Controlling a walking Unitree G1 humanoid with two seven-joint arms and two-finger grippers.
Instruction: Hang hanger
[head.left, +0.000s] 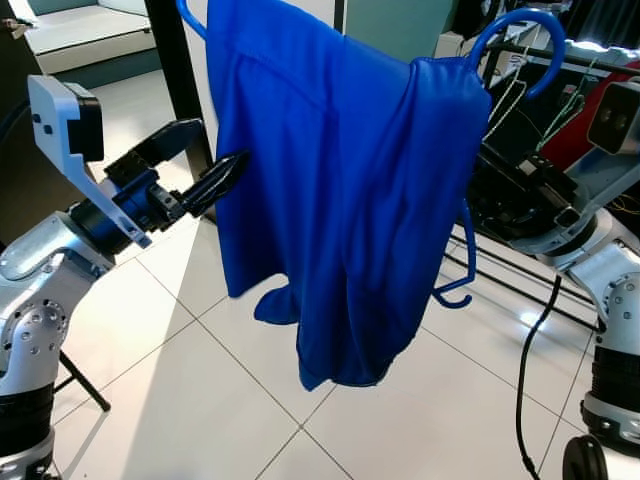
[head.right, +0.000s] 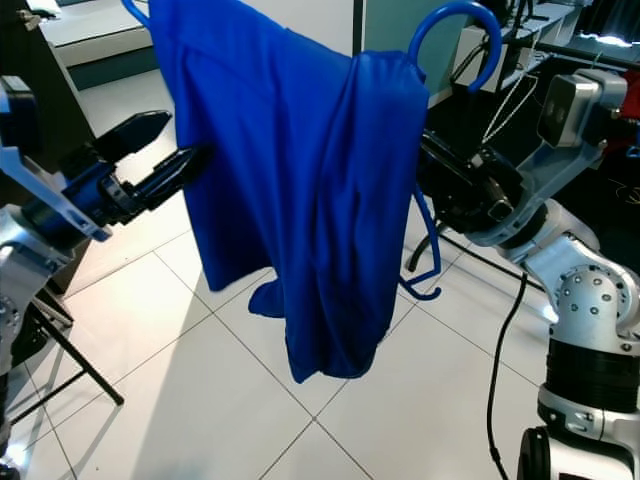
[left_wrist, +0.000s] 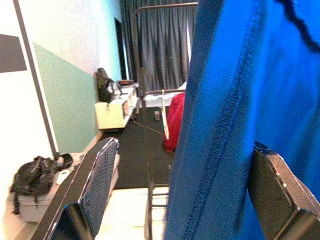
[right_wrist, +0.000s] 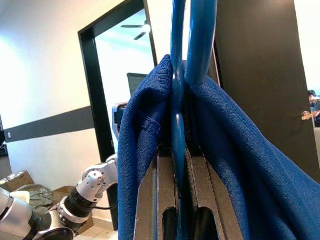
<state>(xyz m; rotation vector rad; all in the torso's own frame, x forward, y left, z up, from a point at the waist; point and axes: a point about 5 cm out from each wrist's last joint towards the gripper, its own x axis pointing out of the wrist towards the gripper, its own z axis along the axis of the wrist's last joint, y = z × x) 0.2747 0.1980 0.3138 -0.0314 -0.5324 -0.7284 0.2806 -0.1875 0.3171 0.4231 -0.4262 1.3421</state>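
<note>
in the left eye view, a blue hanger (head.left: 520, 35) draped with a blue garment (head.left: 340, 190) is hanging in mid-air in front of the robot, its hook curving up at the top right and a lower arm of the hanger poking out beneath the cloth on that side. the left gripper (head.left: 195, 165) is reaching in from the left with its two black fingers parted, one above the other, the lower fingertip just touching the edge of the fabric but not clamping it. the right eye view is showing the same scene, with the right gripper (head.right: 450, 185) coming in from the right behind the cloth at the hanger's neck, below the hook. in the left wrist view, the parted fingers (left_wrist: 97, 185) are framing the garment's stitched edge, cloth lying between them with room to spare; beyond, a clothes rack (left_wrist: 165, 7) is standing well apart against dark curtains, a red garment (left_wrist: 175, 120) on it. in the right wrist view, the right gripper's fingers are pressing together on the hanger's blue stem, bunched fabric crowding both sides. the hanger is not yet on any rail. the risk from here, as i judge it, is the loosely draped garment sliding off during the carry, or the cloth caught in the grip letting the stem twist so the hook is missing the rail; the left fingers could also snag the fabric and drag it sideways.
</note>
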